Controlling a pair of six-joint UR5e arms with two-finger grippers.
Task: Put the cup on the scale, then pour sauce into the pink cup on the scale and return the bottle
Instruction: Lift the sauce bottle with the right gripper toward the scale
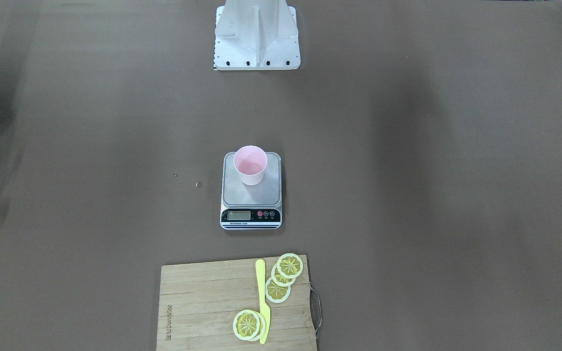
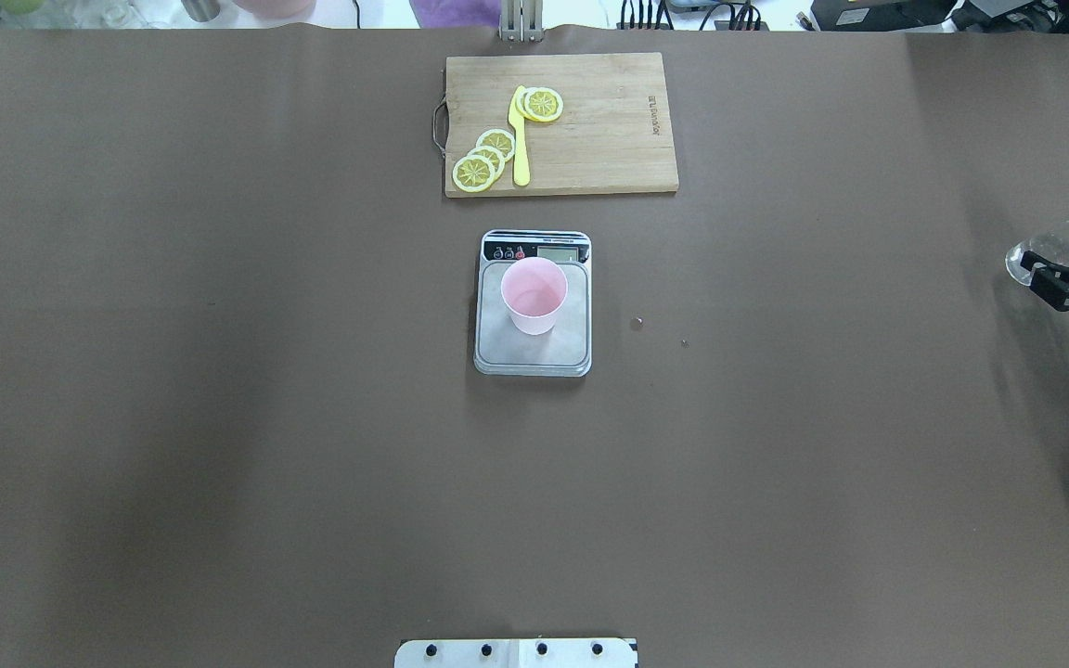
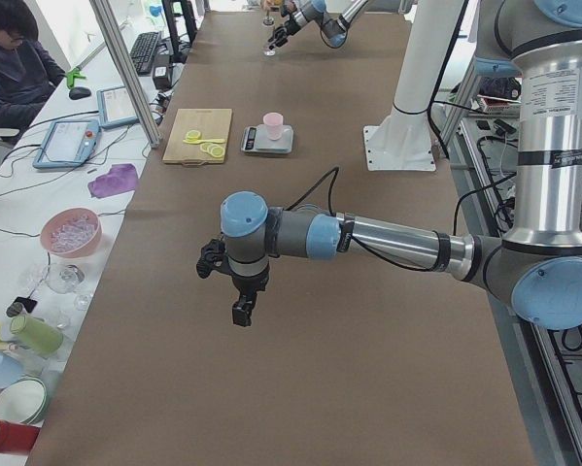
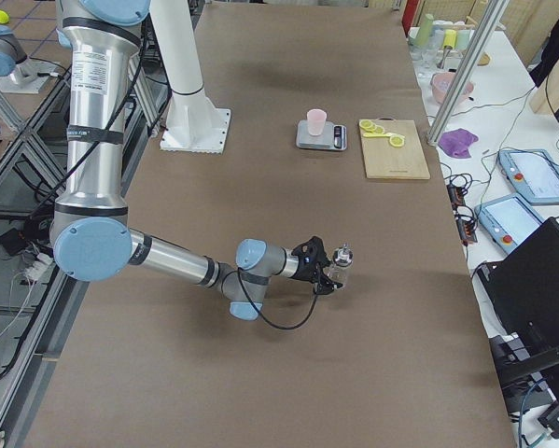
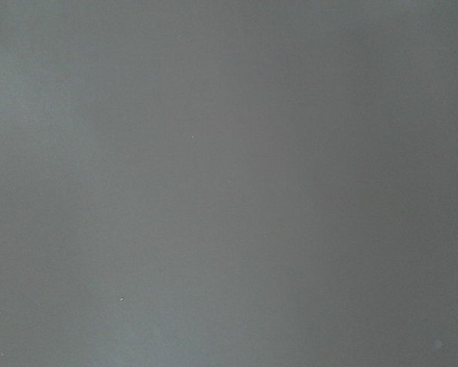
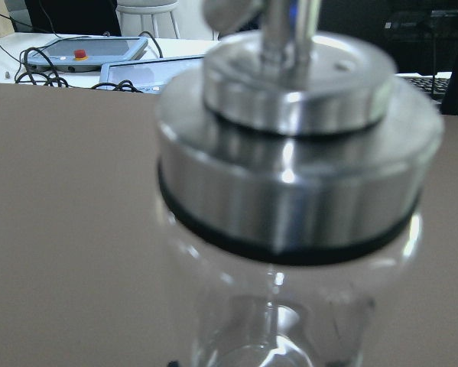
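The pale pink cup stands upright on the steel platform of the scale at the table's middle; both also show in the front view, the cup and the scale. My right gripper is at the table's far right edge, its black fingers closed around the lower body of the clear glass bottle. The bottle is upright at table level. Its silver top fills the right wrist view. My left gripper hangs above bare table; I cannot tell whether it is open.
A wooden cutting board with lemon slices and a yellow knife lies beyond the scale. Two small drops sit on the table right of the scale. The robot base stands in front of it.
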